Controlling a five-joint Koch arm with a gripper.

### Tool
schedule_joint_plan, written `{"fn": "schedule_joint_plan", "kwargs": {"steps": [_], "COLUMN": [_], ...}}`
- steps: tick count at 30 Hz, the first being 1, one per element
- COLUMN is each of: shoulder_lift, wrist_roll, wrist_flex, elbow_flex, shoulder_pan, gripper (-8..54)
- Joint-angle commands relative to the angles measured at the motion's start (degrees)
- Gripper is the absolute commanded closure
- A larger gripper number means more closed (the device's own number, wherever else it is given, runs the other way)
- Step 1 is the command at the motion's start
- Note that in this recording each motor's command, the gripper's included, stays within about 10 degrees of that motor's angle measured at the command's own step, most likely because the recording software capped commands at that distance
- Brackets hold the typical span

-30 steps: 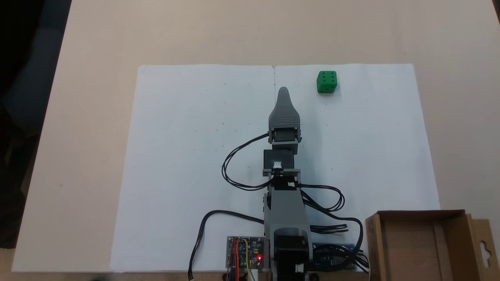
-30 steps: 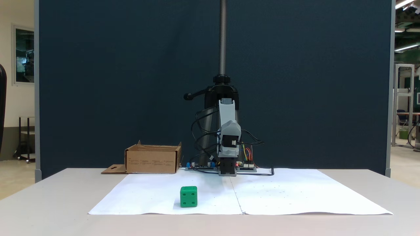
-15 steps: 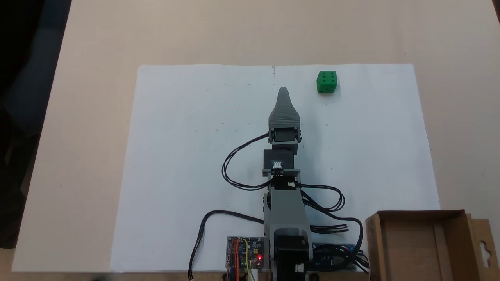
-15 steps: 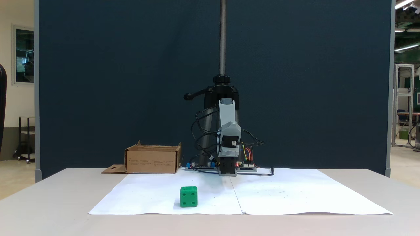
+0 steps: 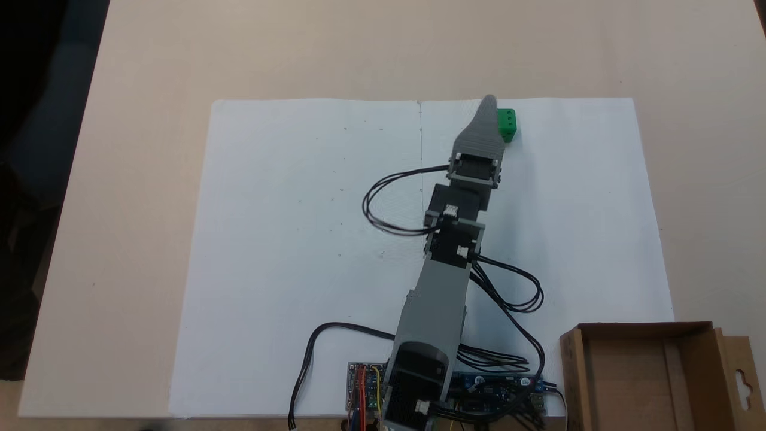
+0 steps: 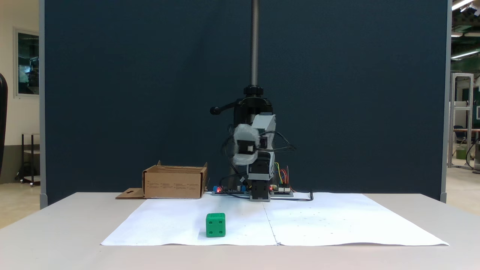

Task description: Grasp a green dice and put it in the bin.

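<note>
The green dice (image 5: 508, 124) rests on white paper near its far edge, and the grey gripper (image 5: 489, 103) covers its left part in a fixed view from above. From the front, the dice (image 6: 215, 225) sits alone on the paper. There the gripper (image 6: 244, 150) is a blur held high above the table, behind the dice and slightly to its right. Only one jaw shows from above, so open or shut is unclear. The bin (image 5: 643, 377), a brown cardboard box with a keyhole flap, stands beside the arm's base with nothing visible inside, and its side wall (image 6: 174, 183) shows from the front.
A large white paper sheet (image 5: 299, 239) covers the middle of the beige table. Circuit boards (image 5: 365, 386) and looping black cables (image 5: 508, 299) lie around the arm's base. A camera stand pole (image 6: 255, 41) rises behind the arm before a dark blue partition.
The arm has swung and stretched toward the dice, rightward in the top view and leftward in the front view, and its gripper now overlaps the dice from above. Dice and bin have not moved.
</note>
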Motion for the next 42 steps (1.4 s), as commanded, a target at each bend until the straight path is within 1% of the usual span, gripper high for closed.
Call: {"fn": "schedule_joint_plan", "kwargs": {"steps": [1,2,10,19,26,29,35,42], "shoulder_lift": [5.6,5.3,-6.5,-30.6,-43.4,-46.8,-53.5,-59.8], "wrist_roll": [3.3,3.3,3.2,1.5,-2.4,-4.6,-7.6,-12.1], "wrist_flex": [9.1,16.6,44.5,71.8,92.4,100.7,109.3,110.0], "elbow_flex": [-6.2,-8.5,-29.1,-57.3,-78.0,-84.5,-94.5,-101.6], "shoulder_pan": [2.4,3.0,4.8,4.8,4.8,4.8,4.8,4.3], "gripper": [5.2,5.2,5.2,5.0,5.0,5.0,5.0,5.0]}}
